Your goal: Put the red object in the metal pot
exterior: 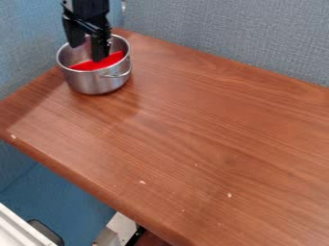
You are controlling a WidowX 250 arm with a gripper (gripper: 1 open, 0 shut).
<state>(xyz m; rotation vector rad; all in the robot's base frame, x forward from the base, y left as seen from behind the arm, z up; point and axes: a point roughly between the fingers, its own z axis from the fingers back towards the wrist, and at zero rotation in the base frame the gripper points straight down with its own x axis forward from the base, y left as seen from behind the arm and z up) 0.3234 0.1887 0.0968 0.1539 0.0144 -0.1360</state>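
Note:
A shiny metal pot (95,79) stands at the back left corner of the wooden table. Inside it lies the red object (103,63), showing as a bright red patch on the pot's floor. My black gripper (94,46) hangs straight down over the pot's rim, its fingers apart and nothing between them. The fingertips stand just above the red object, and part of it is hidden behind them.
The wooden table (193,125) stretches to the right and toward the front. A blue-grey wall (232,34) runs close behind the pot. The table's left edge lies near the pot.

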